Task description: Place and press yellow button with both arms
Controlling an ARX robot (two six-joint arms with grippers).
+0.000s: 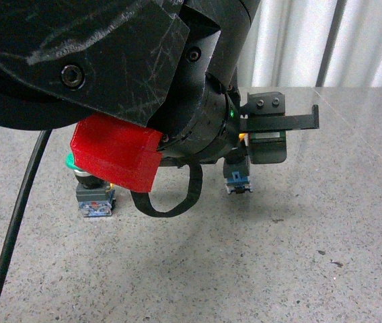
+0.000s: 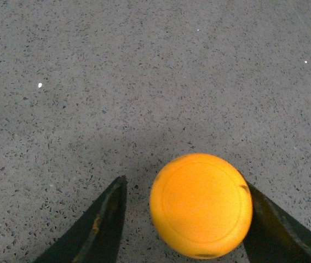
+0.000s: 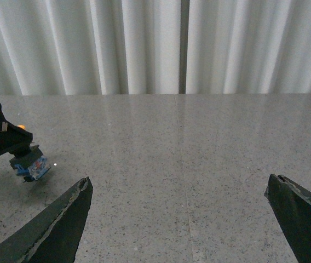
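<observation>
left gripper (image 2: 185, 182): clamping yellow button (image 2: 201, 205), cap facing wrist, base seemingly hanging tilted above table (image 1: 325, 269) | right gripper (image 3: 178, 179): gaping empty, hovering well apart, needing travel toward cap

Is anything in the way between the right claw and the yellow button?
Nothing that shows. Only bare table lies between the open right claw and the yellow button. The left claw sits around the button's cap.
</observation>
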